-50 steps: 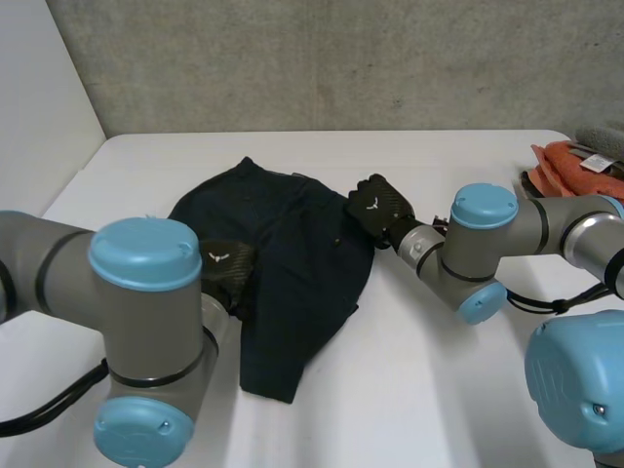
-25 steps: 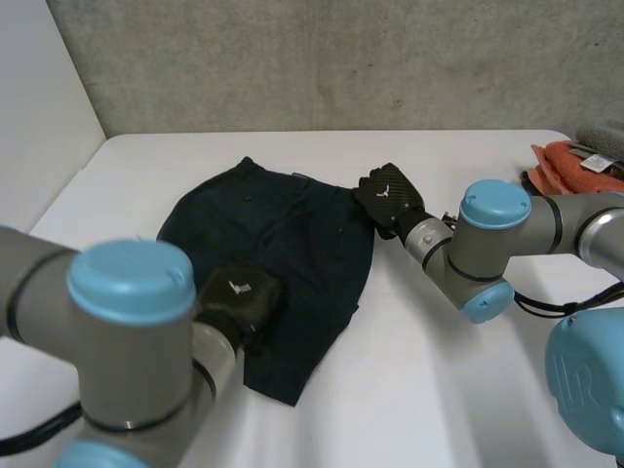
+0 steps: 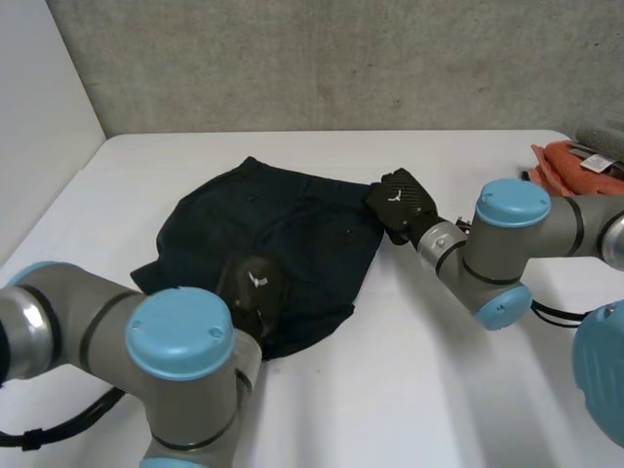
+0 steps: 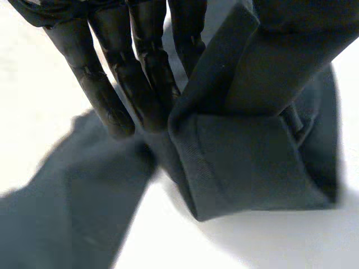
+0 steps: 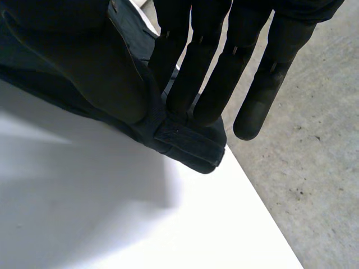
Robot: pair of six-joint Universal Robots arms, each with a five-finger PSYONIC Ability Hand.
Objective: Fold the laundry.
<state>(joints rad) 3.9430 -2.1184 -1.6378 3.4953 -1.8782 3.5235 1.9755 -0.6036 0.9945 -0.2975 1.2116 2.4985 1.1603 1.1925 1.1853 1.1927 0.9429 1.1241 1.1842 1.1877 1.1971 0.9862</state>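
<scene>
Past right hand [image 3: 398, 200] fingertips: bare table [image 3: 439, 156], then wall [image 3: 341, 58]. Orange cloth pile [image 3: 575, 168] well behind its wrist.

left hand [image 3: 255, 285]: small white emblem on its back, no letters
right hand [image 3: 400, 199]: same white emblem
readable text: none

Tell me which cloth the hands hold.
The dark navy garment, pinched by left hand and right hand; the orange cloth lies apart, untouched.

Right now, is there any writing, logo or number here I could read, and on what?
No readable words or numbers.
Left hand, pinching the dark shorts: small white emblem, no letters.
Right hand, pinching their waistband: same emblem.
White tag on the orange cloth: too small to read.
</scene>
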